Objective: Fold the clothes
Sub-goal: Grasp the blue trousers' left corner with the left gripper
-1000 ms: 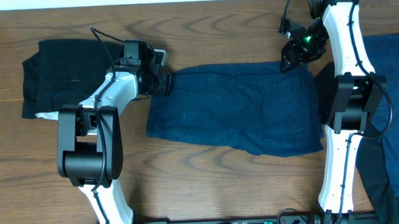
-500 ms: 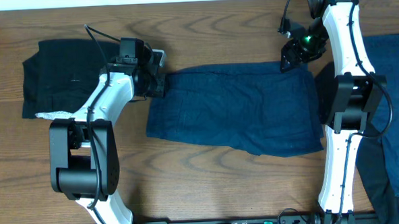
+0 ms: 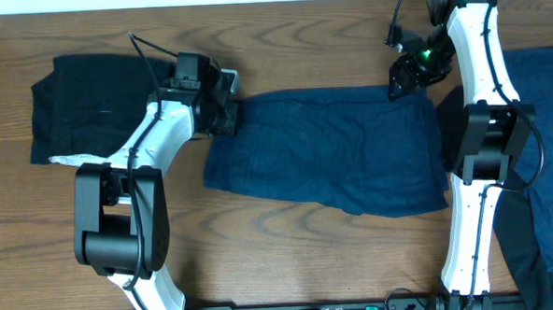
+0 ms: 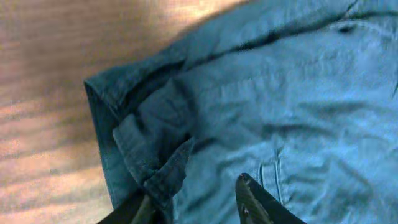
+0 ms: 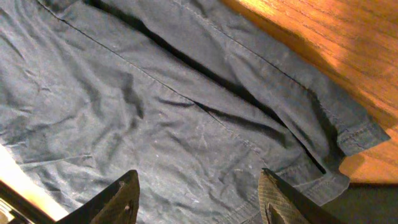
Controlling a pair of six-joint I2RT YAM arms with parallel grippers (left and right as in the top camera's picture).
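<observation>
From above, a rumpled navy garment [image 3: 333, 157] lay in the middle of the wood-grained table [image 3: 281, 33], with a black garment [image 3: 87, 102] to its left. Left wrist: the left claw [image 4: 196, 202] stood spread around the navy garment's folded, stitched corner. Right wrist: the right claw [image 5: 199, 202] hung spread over the creased cloth.

In front of me a navy garment [image 3: 332, 153] lies spread nearly flat across the middle of the table [image 3: 300, 257], lightly creased, its far left corner [image 4: 155, 155] bunched and turned over on itself. A black garment [image 3: 87, 102] sits folded near the table's far left corner, a white scrap [image 3: 66, 160] showing at its near edge. More dark blue clothes [image 3: 552, 152] lie at the right edge, partly out of view.
</observation>
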